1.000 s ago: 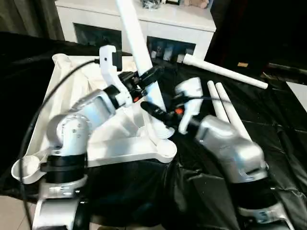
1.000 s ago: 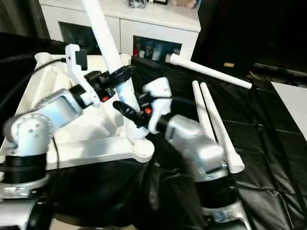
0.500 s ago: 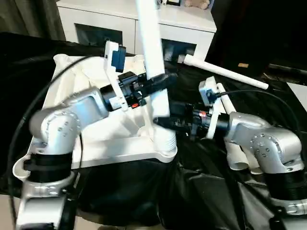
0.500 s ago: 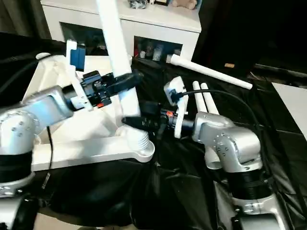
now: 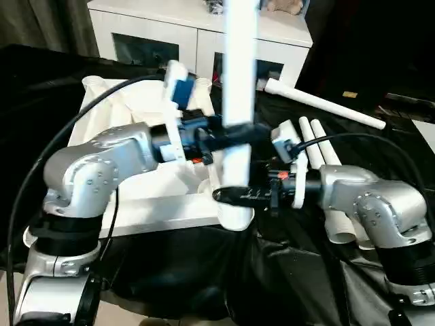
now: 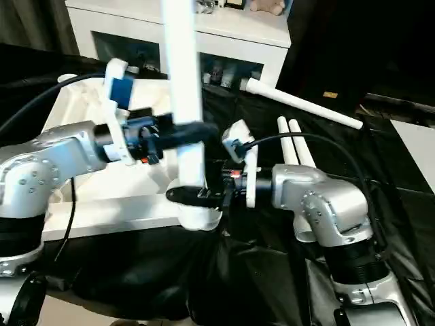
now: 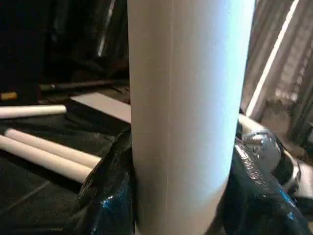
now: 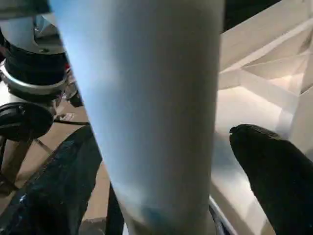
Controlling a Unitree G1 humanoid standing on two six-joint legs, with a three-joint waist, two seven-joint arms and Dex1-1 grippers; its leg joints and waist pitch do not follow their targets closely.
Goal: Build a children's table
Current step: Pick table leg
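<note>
On the black, crinkled, glossy sheet point(image 5: 380, 224) that covers the work surface lies the white plastic tabletop point(image 5: 129, 115), underside up, its raised ribs crossing between round corner sockets; much of it is hidden behind the left arm's silver forearm. The left gripper point(image 5: 234, 134) reaches across from the left and has its black fingers clamped on the standing leg point(image 5: 239, 61), a smooth white round tube that rises upright from the near right corner socket point(image 5: 234, 216) and is cut off by the top edge. In the left wrist view the leg point(image 7: 186, 112) sits between that gripper's two glossy black fingers point(image 7: 110, 196), which press against both its sides.

Lower on the same leg, just above the socket, the right gripper point(image 5: 234, 197) comes in from the right; its dark fingers curve around the tube. In the right wrist view one finger touches the leg point(image 8: 151, 112) while the other stands slightly off it, so that gripper is not yet holding the leg.

Right of the grippers, two more legs point(image 5: 319, 146) lie side by side on the sheet, their middles hidden behind the right forearm. A fourth leg point(image 5: 326, 104) lies slanted farther back. Behind everything stands a white cabinet point(image 5: 163, 34) with dark glass doors, partly blocked by the upright leg.
</note>
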